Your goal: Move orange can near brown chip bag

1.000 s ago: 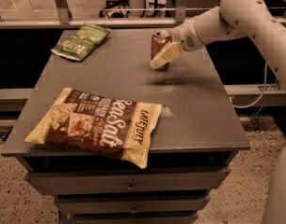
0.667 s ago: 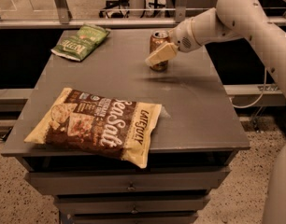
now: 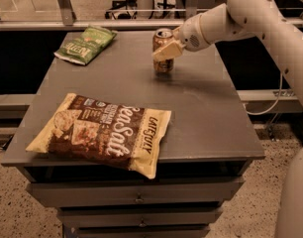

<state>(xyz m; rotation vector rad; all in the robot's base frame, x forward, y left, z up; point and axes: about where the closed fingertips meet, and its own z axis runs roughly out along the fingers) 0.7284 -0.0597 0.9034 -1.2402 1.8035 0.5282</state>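
Standing upright: the orange can (image 3: 164, 66), on the far middle of the grey table (image 3: 201, 113), a little in from the far edge.
Gripper: the gripper (image 3: 165, 51) reaches in from the right and sits at the can's upper half, part of it crossing the can's front; I cannot tell whether it clasps the can.
Brown chip bag: the brown chip bag (image 3: 104, 133) lies flat at the near left, its near edge hanging over the front edge.
Open room: bare tabletop between can and bag, and along the right half.
Other: 1 green bag (image 3: 84, 44) at the far left corner, well apart from the can.
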